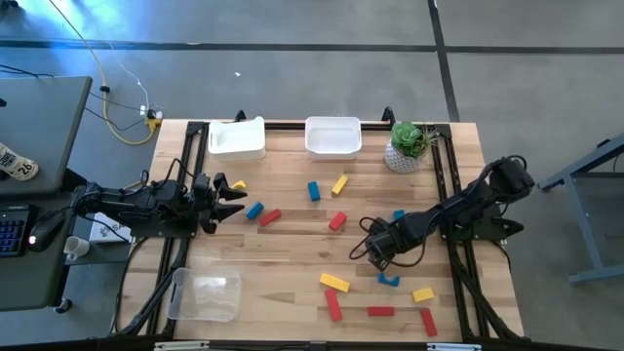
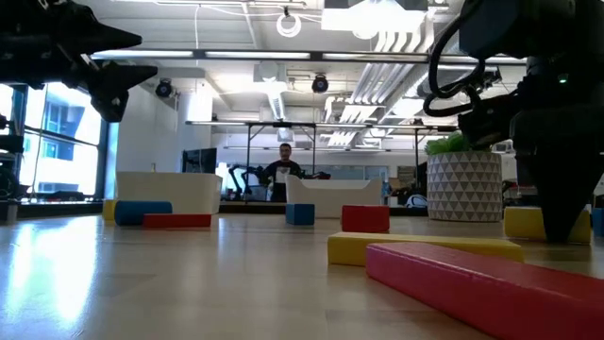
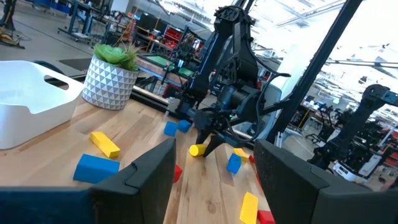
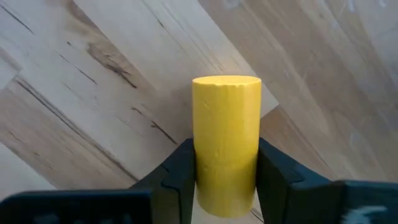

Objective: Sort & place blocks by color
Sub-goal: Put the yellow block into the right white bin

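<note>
Two arms over wooden table point(image 1: 292, 292): right gripper point(image 1: 374, 255) pinches yellow cylinder block point(image 4: 226, 143) (table centre-right, still on the table); left gripper point(image 1: 230, 198) spread, hovering beside blue block point(image 1: 254, 210).

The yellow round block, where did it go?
The yellow cylinder block is pinched in the right gripper, held on the right-middle of the table in the high view, near a blue arch block.
</note>
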